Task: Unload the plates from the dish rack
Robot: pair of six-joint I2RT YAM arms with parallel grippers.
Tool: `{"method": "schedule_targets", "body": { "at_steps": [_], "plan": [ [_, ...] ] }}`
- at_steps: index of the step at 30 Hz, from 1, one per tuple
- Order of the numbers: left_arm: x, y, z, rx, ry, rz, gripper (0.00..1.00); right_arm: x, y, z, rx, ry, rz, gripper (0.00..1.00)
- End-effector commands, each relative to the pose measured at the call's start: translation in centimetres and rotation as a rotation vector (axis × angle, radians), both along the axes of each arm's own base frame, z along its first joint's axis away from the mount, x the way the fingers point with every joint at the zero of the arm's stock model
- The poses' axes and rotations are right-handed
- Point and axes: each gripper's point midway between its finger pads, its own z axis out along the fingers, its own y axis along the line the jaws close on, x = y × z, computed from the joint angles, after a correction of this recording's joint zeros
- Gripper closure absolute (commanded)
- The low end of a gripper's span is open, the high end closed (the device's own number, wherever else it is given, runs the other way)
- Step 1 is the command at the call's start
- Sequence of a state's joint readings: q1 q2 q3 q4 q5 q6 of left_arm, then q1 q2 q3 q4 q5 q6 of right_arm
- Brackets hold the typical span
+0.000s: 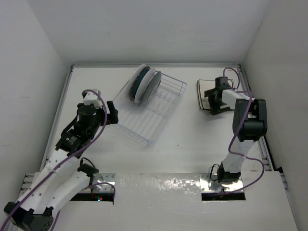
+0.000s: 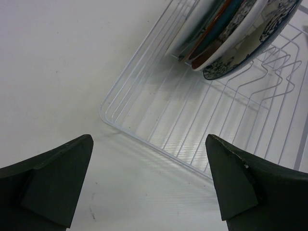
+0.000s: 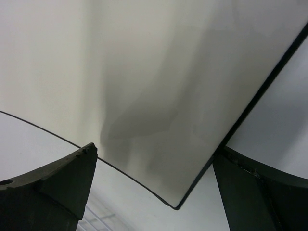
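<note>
White wire forms the dish rack (image 1: 153, 109), which your overhead camera shows lying aslant on the surface (image 1: 183, 149). The round plates (image 1: 144, 83) stand on edge at its far end, leaning together.

From above they read only as a teal-and-white bundle. Your left wrist camera sorts them out. The blue floral plate (image 2: 231, 60) faces the rest of the rack, and the red-and-teal plate (image 2: 216, 31) is pressed in behind it among other rims. You cannot count them for certain in either view.

Your left gripper (image 1: 112, 114) sits just beside the rack's near left side. Its jaws are spread wide, and only the bare surface and a corner of the rack lie between them.

The square cream plate (image 1: 204, 94) lies on the surface at the far right, well apart from the rack. Your right gripper (image 1: 215, 100) is over it and hides part of it from above. The right wrist camera shows the detail: the plate's dark-rimmed corner points between jaws that are also spread wide. You cannot tell whether they touch the plate.
</note>
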State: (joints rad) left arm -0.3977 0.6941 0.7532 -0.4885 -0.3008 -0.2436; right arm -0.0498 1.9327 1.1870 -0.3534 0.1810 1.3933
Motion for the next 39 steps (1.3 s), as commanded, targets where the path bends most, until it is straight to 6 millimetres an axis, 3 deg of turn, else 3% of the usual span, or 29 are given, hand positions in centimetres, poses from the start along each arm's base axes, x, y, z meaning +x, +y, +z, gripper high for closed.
{"method": "schedule_targets", "body": {
  "at_steps": [1, 5, 10, 17, 18, 20, 21, 25, 26, 27, 28, 29, 30, 31, 35, 39],
  "plan": [
    [0.6, -0.2, 1.1, -0.018, -0.051, -0.007, 0.0, -3.6, 0.4, -1.0, -0.023, 0.114, 0.062, 0.01],
    [0.7, -0.2, 1.1, -0.017, -0.048, -0.005, 0.0, -3.8, 1.6, 0.3, -0.023, 0.07, 0.201, 0.01],
    [0.7, 0.1, 1.1, -0.011, -0.047, 0.014, 0.0, -2.9, 2.4, 4.9, -0.085, -0.052, 0.318, 0.01],
    [0.9, 0.6, 0.8, -0.003, -0.036, 0.043, 0.0, -2.2, 8.5, 12.5, -0.248, -0.208, 0.686, 0.01],
    [0.9, 0.5, 0.6, -0.004, -0.031, 0.037, 0.0, -2.5, 10.4, 13.2, -0.263, -0.225, 0.753, 0.01],
    [1.0, 0.4, 0.6, -0.004, -0.027, 0.031, 0.0, -2.4, 12.5, 15.5, -0.3, -0.283, 0.833, 0.01],
    [1.0, 0.2, 0.4, -0.002, -0.022, 0.025, 0.0, -2.3, 15.0, 17.1, -0.297, -0.34, 0.895, 0.01],
    [1.3, -0.6, 1.1, -0.017, -0.024, -0.014, 0.0, -3.2, 19.2, 19.7, -0.308, -0.384, 1.008, 0.05],
    [1.2, -1.7, 1.7, -0.041, -0.02, -0.073, 0.0, -3.5, 19.2, 20.4, -0.321, -0.394, 1.006, 0.06],
    [1.6, -2.8, 3.4, -0.066, -0.039, -0.119, 0.0, -4.1, 19.0, 20.7, -0.324, -0.393, 1.001, 0.06],
    [1.7, -3.8, 4.4, -0.092, -0.049, -0.166, 0.0, -4.9, 18.4, 19.6, -0.326, -0.369, 0.989, 0.06],
    [1.6, -5.6, 5.5, -0.133, -0.051, -0.254, 0.01, -5.8, 17.4, 21.0, -0.357, -0.413, 0.964, 0.06],
    [2.6, -6.9, 7.4, -0.15, -0.066, -0.305, 0.01, -6.3, 16.7, 21.1, -0.378, -0.427, 0.948, 0.06],
    [3.1, -7.7, 8.0, -0.154, -0.062, -0.338, 0.01, -7.6, 15.5, 19.4, -0.407, -0.383, 0.949, 0.07],
    [7.2, -12.2, 8.0, -0.176, 0.037, -0.472, 0.12, -11.6, 12.2, 18.1, -0.498, -0.346, 0.964, 0.09],
    [10.4, -14.7, 7.5, -0.205, 0.046, -0.514, 0.2, -15.6, 9.8, 16.4, -0.537, -0.33, 0.998, 0.14]
  ]
}}
